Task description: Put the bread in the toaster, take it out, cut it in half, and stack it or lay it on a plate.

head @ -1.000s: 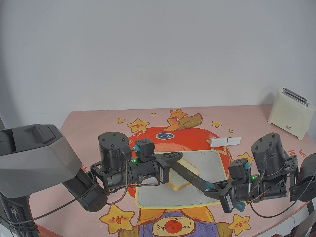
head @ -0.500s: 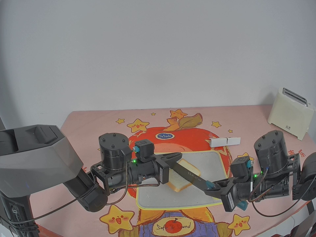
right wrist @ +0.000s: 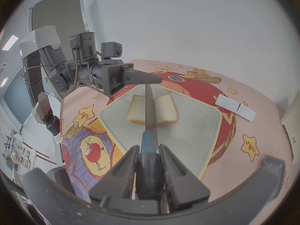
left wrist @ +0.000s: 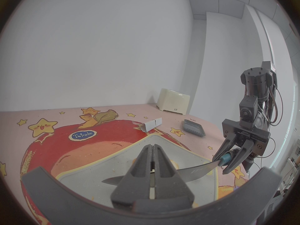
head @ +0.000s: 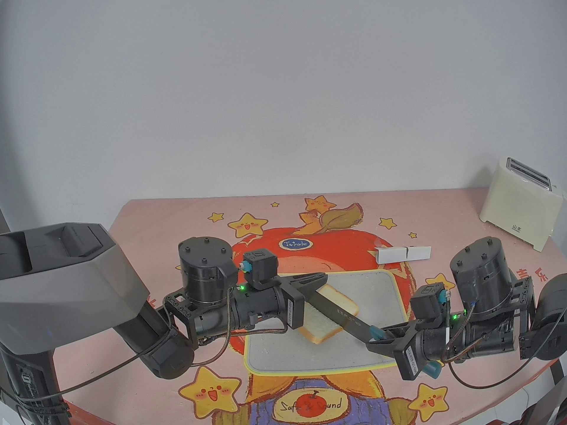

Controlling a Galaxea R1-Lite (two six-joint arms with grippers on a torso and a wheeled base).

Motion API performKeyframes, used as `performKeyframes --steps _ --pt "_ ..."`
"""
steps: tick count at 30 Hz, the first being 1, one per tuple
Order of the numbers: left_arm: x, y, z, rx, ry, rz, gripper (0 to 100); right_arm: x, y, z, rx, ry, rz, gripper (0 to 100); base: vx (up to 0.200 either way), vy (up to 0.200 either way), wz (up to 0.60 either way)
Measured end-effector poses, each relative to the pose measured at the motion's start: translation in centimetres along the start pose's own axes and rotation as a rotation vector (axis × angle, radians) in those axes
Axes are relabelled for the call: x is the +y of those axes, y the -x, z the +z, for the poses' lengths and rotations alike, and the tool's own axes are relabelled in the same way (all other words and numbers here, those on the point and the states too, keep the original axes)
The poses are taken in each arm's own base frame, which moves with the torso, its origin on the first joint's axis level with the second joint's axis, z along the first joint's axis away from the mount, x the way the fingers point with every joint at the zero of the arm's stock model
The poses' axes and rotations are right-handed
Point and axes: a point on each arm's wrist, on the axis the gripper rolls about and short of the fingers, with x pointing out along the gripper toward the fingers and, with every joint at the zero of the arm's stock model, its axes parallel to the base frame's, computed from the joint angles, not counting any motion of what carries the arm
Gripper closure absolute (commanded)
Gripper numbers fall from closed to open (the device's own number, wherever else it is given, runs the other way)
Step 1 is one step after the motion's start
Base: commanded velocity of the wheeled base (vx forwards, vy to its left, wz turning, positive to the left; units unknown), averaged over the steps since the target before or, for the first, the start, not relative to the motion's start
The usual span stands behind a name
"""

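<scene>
Bread (head: 316, 329) lies on the grey mat (head: 378, 290) under the knife (head: 342, 317) blade, right tool (head: 378, 339) clamped on the handle; left tool (head: 321, 279), closed, at the blade tip.

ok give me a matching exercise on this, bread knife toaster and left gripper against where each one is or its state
Things:
1. bread
2. knife
3. toaster
4. left gripper

Places or states:
A. at the far right corner of the table
B. shut, over the mat by the bread
C. flat on the grey mat, under the blade
D. teal handle clamped in the right gripper

Pairs: 1-C, 2-D, 3-A, 4-B
</scene>
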Motion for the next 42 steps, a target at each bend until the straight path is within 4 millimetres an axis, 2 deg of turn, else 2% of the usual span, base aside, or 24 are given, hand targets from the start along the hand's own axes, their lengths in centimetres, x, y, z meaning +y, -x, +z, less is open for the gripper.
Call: performKeyframes --steps 21,31,42 --pt "-0.3 0.4 -0.3 0.011 0.003 -0.002 100 0.0 1.7 -0.5 0.046 -0.001 -0.005 100 0.0 0.0 0.0" --pt "-0.3 0.4 -0.2 0.007 0.002 -0.002 100 0.3 1.4 0.3 0.027 -0.023 0.005 100 0.0 0.0 0.0" --pt "-0.1 0.6 0.3 -0.007 -0.002 0.003 100 0.3 1.2 0.0 0.052 -0.031 0.003 100 0.0 0.0 0.0"
